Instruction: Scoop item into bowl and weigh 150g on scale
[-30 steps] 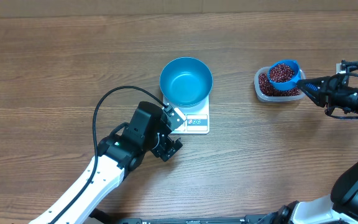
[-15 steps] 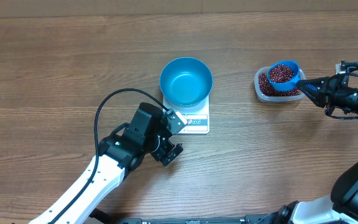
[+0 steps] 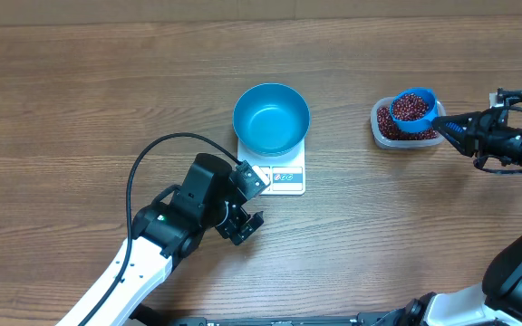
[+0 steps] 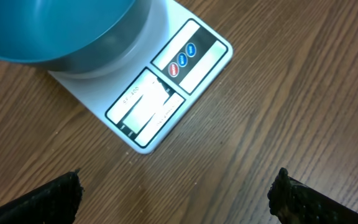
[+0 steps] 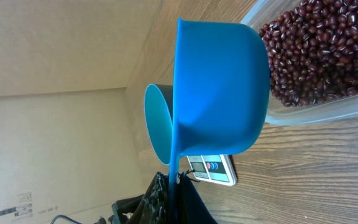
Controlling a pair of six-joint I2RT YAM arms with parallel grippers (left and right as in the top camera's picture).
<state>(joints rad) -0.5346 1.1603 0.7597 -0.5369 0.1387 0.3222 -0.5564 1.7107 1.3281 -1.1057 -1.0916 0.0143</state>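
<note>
The bright blue bowl [image 3: 271, 119] stands on the white scale [image 3: 284, 178] at mid-table; its inside shows only bare blue. My left gripper [image 3: 252, 201] hovers open just left of the scale's display edge, nothing between its fingertips [image 4: 61, 196]. The left wrist view looks down on the scale [image 4: 166, 93] and the bowl's side [image 4: 55, 31]. At the right, my right gripper [image 3: 449, 125] is shut on the handle of a blue scoop [image 3: 413, 109] heaped with the item, red-brown beans [image 3: 411, 105]. The scoop [image 5: 222, 93] hangs over the tub of beans [image 5: 316, 56].
A clear plastic tub [image 3: 376, 127] holding more beans sits on the wood to the right of the scale. The left arm's black cable [image 3: 152, 149] loops over the table left of the bowl. Cardboard [image 5: 55, 143] lines the table's far edge.
My left gripper has drawn back a little toward the front left, away from the scale. The right gripper and the loaded scoop have stayed where they were.
</note>
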